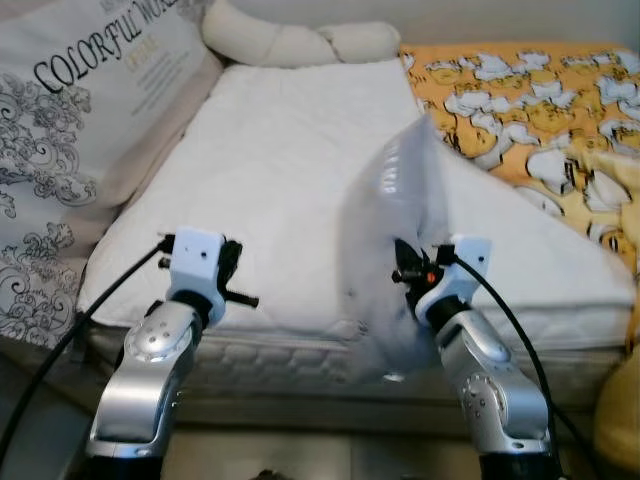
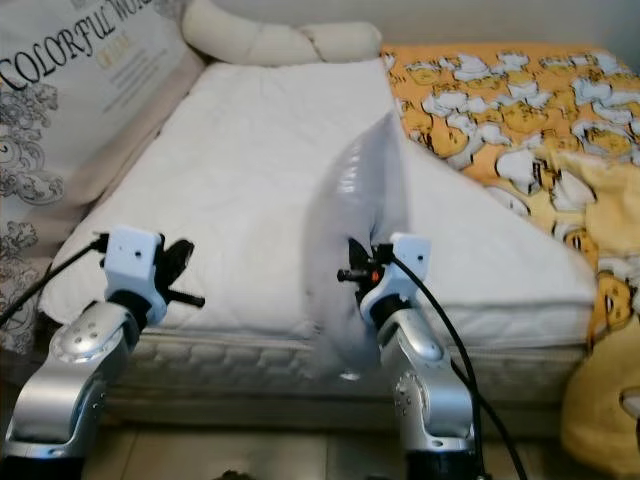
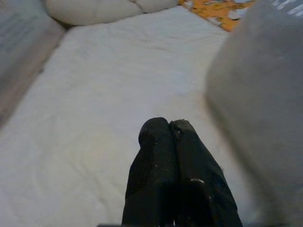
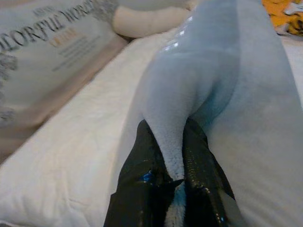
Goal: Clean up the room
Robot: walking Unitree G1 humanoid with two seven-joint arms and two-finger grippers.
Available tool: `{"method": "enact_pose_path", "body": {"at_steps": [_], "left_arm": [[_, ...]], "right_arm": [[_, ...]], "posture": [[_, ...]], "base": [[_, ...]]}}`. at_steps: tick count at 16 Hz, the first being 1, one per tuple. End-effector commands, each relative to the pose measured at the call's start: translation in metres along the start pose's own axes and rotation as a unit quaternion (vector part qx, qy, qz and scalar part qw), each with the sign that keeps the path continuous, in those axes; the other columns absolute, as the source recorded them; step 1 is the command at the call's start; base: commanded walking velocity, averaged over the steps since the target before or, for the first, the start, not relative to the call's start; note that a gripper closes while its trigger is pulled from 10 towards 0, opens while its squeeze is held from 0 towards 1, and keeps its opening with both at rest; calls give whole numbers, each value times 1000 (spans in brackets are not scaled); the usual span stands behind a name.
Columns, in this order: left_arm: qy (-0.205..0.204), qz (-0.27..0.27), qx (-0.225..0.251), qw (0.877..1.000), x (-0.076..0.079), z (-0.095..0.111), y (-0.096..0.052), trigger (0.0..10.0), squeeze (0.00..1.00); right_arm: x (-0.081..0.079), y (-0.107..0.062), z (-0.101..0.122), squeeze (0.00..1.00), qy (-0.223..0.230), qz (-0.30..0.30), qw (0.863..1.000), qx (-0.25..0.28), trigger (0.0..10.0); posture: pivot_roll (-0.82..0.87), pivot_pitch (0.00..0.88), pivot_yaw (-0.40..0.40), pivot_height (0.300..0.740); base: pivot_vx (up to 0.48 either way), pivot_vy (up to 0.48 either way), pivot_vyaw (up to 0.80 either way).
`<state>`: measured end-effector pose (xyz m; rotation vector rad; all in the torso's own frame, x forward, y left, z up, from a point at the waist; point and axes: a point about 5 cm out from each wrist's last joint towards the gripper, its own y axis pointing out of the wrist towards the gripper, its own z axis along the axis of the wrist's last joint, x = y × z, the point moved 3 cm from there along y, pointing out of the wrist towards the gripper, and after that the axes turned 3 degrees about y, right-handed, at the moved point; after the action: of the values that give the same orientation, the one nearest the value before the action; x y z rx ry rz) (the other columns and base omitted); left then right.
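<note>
1. The right gripper (image 4: pixel 174 156) is pinching a fold of the pale grey-blue pillow (image 1: pixel 395 200), its two black fingers (image 4: pixel 144 165) pressed against either side of the fabric, at the near edge of the white mattress (image 1: pixel 270 190).
2. The pillow is held up on its side by that gripper, with its lower end hanging down over the mattress's front edge.
3. The left gripper (image 3: pixel 169 124) is holding nothing; its two fingers are lying together, tips touching, and it is hovering over the mattress's near corner, well apart from the pillow.
4. One orange blanket with white duck figures (image 1: pixel 530 90) is lying across the far side of the mattress, beyond the pillow.
5. One cream knotted cushion (image 1: pixel 290 40) is sitting at the head of the mattress.
6. One large printed pillow (image 1: pixel 70 120) is leaning along the mattress's other side, beside the left gripper.
</note>
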<state>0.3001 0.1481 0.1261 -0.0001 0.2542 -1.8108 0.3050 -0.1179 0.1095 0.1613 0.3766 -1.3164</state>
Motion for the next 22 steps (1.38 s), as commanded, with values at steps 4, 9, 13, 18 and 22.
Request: {"method": "enact_pose_path", "body": {"at_steps": [4,9,13,18,22], "left_arm": [[-6,7,19,1000,-2,12,1,10000,0],[-22,18,17,999,-3,13,3,10000,0],[-29,31,15,999,-5,12,1,10000,0],[-5,39,39,998,-10,20,-2,10000,0],[-11,41,40,998,-13,20,-6,10000,0]], "right_arm": [[-1,7,25,0,-4,6,999,42,10000],[-3,23,67,0,3,35,996,77,10000],[-15,35,81,0,17,66,994,86,10000],[-14,28,72,0,32,60,995,76,10000],[-14,24,66,0,46,52,995,74,10000]], "posture": [[-83,0,42,740],[-79,0,12,740],[-68,0,-3,740],[-72,0,2,740],[-67,0,3,740]], "base": [[0,242,0],[0,0,0],[0,0,0],[0,0,0],[214,0,0]]}}
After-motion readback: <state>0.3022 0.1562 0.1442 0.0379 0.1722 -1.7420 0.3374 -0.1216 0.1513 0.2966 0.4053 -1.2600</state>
